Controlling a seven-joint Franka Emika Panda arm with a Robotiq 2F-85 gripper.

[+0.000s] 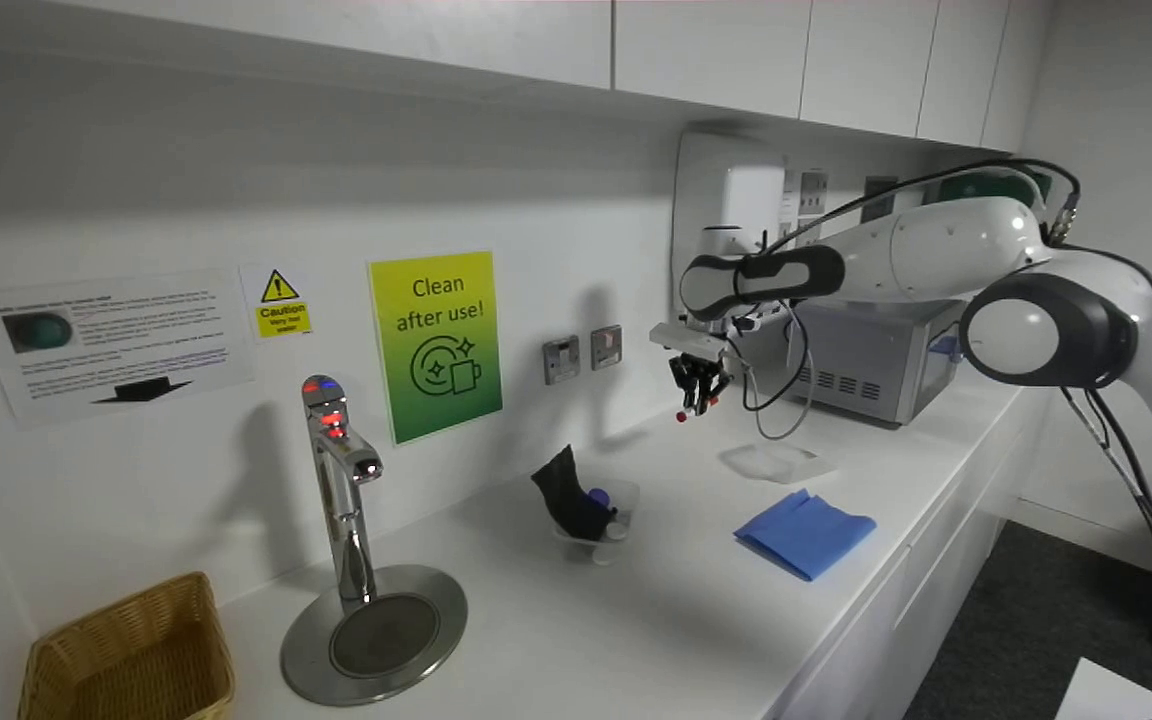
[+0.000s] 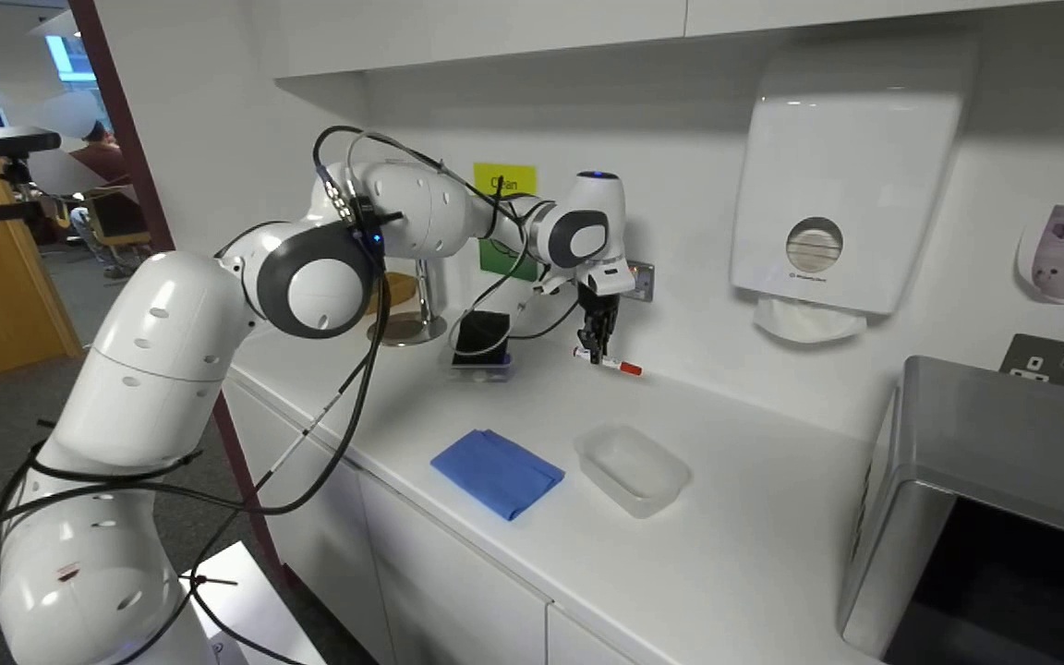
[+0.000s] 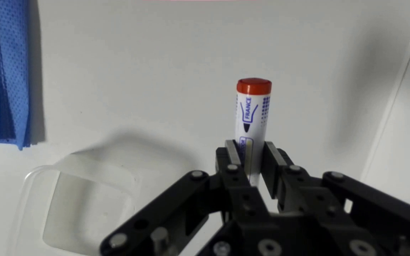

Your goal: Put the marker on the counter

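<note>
The marker has a white body and red ends. In the wrist view the marker (image 3: 252, 110) stands out between the fingers, its red end pointing away from them. My gripper (image 3: 251, 153) is shut on the marker's body; its lower part is hidden by the fingers. In an exterior view the marker (image 2: 624, 367) lies roughly level across my gripper (image 2: 598, 356), above the white counter (image 2: 754, 573) near the back wall. In an exterior view the gripper (image 1: 698, 403) hangs over the counter (image 1: 676, 630), small red ends showing beside the fingertips.
A blue cloth (image 2: 497, 473) and a clear plastic container (image 2: 638, 508) are on the counter. Another clear container (image 1: 624, 495) holds a dark folded object (image 1: 568, 500). A steel tap (image 1: 341, 500), a wicker basket (image 1: 206, 620) and a grey microwave (image 2: 1003, 434) also stand there.
</note>
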